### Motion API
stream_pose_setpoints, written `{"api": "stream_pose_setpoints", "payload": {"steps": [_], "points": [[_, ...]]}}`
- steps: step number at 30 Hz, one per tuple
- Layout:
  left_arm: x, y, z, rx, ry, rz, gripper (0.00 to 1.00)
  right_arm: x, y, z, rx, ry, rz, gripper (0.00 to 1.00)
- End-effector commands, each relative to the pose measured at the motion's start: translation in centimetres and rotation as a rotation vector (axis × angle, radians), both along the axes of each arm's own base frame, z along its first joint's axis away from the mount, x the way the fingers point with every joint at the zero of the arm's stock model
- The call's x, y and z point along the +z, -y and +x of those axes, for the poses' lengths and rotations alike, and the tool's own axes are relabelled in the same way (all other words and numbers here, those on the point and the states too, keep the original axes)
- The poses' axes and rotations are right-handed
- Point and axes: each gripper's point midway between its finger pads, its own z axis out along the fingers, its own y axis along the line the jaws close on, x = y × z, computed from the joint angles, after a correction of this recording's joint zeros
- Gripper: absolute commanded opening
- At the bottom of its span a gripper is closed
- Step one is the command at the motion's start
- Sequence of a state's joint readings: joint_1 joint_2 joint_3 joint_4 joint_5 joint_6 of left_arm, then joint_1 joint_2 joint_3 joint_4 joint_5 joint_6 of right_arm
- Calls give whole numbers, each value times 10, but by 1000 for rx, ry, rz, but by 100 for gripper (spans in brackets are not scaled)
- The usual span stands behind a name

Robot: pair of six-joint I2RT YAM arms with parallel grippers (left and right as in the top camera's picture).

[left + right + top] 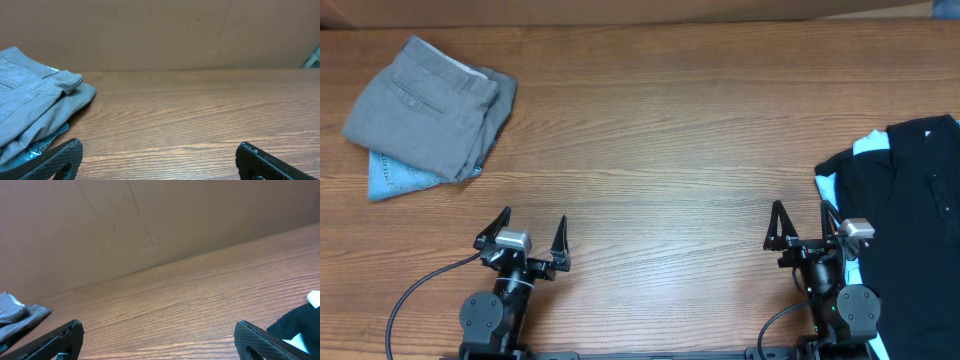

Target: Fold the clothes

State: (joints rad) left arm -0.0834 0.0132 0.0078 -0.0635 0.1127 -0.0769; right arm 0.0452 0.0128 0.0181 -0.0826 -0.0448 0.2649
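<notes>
My left jaws and right jaws stood wide, empty. Ahead-left of the left jaws, the grey-khaki shorts (420, 105) looked soft, limp, probably light; best pinched at the waistband (460, 68).

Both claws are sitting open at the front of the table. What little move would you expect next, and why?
Probably the right gripper reaches out to the black garment, which lies unfolded just beside it. The grey shorts already sit folded on the blue shorts at far left.
</notes>
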Motion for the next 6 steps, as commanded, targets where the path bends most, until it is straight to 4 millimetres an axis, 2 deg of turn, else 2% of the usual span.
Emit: {"api": "stream_pose_setpoints", "payload": {"steps": [1, 6], "points": [[0, 1, 0, -5, 2, -15, 100, -2, 2, 0, -8, 3, -4, 100], [0, 1, 0, -5, 2, -15, 100, -2, 2, 0, -8, 3, -4, 100]]}}
